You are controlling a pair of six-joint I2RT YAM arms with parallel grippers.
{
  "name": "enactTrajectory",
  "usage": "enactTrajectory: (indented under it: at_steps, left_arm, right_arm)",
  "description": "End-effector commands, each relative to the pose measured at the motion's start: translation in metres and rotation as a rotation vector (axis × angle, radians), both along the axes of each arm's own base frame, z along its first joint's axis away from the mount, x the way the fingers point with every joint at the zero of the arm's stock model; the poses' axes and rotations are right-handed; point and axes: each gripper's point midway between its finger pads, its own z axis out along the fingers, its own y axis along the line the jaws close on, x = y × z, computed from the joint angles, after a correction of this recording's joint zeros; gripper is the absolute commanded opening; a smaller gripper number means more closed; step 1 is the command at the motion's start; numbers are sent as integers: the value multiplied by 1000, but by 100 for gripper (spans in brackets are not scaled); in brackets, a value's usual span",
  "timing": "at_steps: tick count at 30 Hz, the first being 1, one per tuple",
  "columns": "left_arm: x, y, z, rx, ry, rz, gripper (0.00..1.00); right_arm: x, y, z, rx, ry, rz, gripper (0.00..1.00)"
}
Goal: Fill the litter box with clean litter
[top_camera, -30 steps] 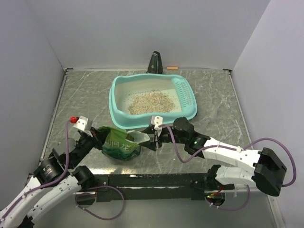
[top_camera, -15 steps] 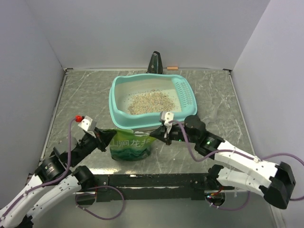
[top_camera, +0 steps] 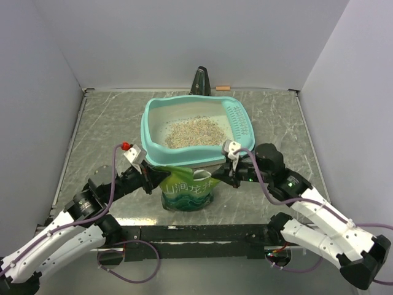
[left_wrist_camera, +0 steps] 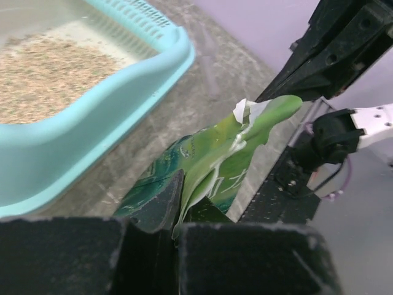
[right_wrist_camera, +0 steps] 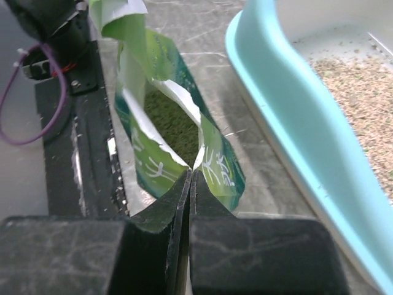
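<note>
Two grippers, one green bag (top_camera: 187, 193).
From above we see left gripper (top_camera: 153, 180) and right gripper (top_camera: 215, 178) each pinched on a top corner, the bag just before the litter box (top_camera: 145, 130), clean litter (top_camera: 195, 133) heaped inside. At both wrists, its teal wall stands between bag and litter.

Left wrist view: the large teal plastic litter box (left_wrist_camera: 123, 104) is cut off by the top and left edges. Right wrist view: cut off top and right. The inside of the green printed bag (right_wrist_camera: 218, 166) is in view, with fine green material in it. Top view: the bag lettering is large enough to read.
</note>
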Motion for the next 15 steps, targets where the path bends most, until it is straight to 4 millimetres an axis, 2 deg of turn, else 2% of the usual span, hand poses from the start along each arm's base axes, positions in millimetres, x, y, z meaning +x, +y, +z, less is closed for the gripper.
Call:
enactTrajectory:
  at_steps: [1,3,5,6,11,15]
  left_arm:
    - [-13,-8,8,-106,-3,-71,10]
    - [-20,-13,5,-110,-3,-120,24]
    - [-25,-15,5,-115,0,-150,29]
    - [-27,-15,4,-115,6,-159,35]
    - [-33,-20,-10,-112,63,-192,38]
    - [-33,-20,-11,-124,69,-193,37]
  right_arm:
    - [-14,-5,4,43,-19,31,19]
    - [-15,-6,-1,44,-5,21,42]
    - [-13,-7,-4,48,8,-9,50]
    - [-11,-8,0,65,-2,-24,55]
    - [-4,-13,-7,117,11,-115,60]
    - [-8,-15,-11,170,13,-123,61]
